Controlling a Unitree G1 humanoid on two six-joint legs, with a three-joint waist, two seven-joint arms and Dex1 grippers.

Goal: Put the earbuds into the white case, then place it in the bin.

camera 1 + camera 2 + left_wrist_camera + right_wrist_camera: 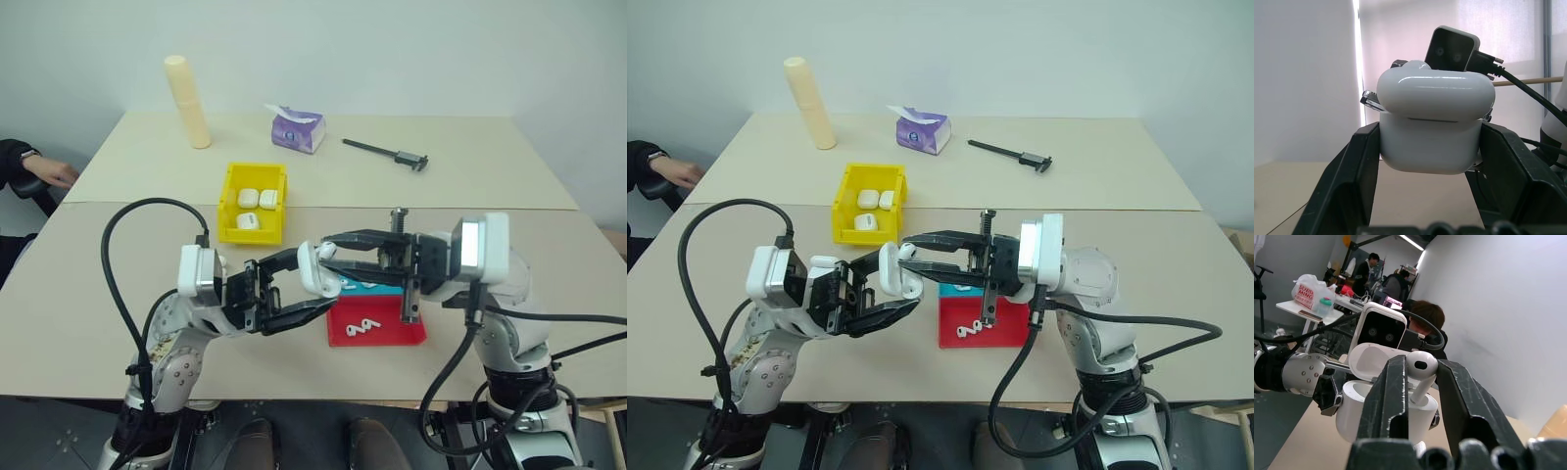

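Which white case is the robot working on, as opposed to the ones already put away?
Start at the yellow bin at mid-table, which holds three closed white cases, then come toward the robot. There the left gripper clamps the white case above the table, to the left of the red tray. Unlike the binned ones, its lid is open, with an earbud above it.
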